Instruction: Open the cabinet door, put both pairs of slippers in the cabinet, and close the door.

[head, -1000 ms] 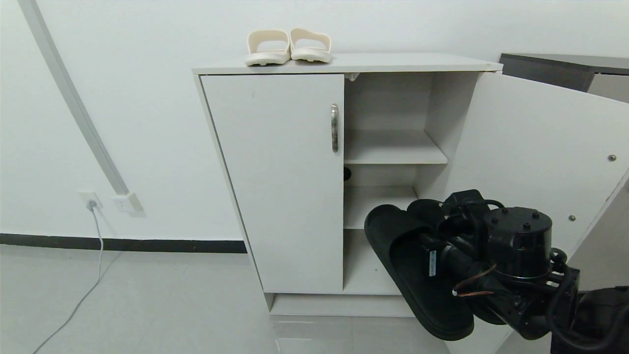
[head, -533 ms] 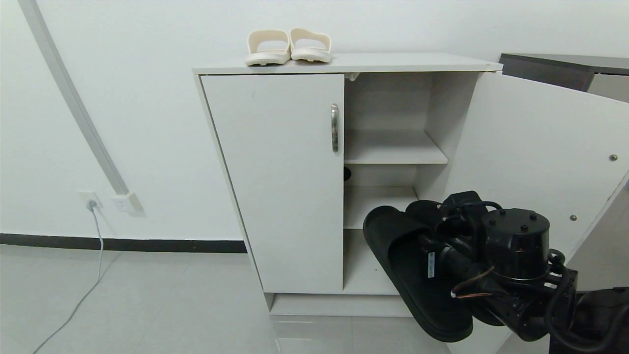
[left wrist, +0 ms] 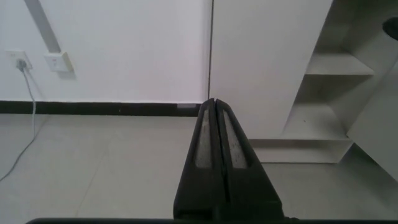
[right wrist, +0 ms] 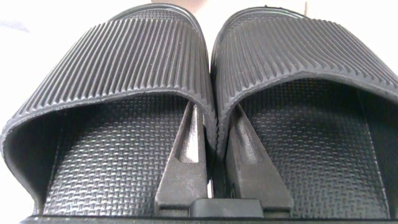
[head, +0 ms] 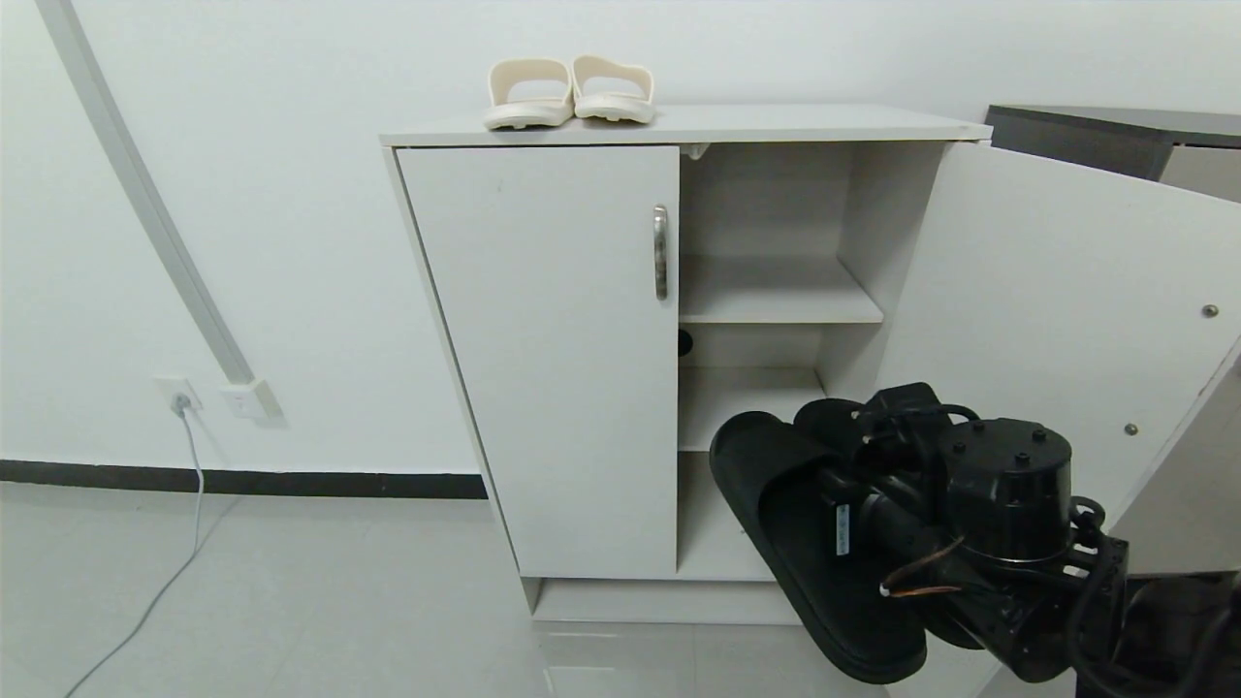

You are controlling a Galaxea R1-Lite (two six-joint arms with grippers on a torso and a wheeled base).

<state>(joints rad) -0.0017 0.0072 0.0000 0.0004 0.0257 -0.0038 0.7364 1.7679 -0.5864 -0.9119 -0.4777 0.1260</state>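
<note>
Black slippers [head: 785, 504] gripped by inner edges in R end effector [right wrist: 214, 134]

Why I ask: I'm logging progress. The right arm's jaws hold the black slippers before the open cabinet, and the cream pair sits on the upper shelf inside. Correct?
Not quite. The head view shows the cream pair on top of the cabinet, not on the upper shelf inside. The rest stands: the right jaws hold the black slippers.

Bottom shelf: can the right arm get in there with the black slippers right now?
Probably yes. The right door stands wide open, the bottom shelf looks bare, and the right gripper, shut on the black slippers, is just before the opening.
</note>
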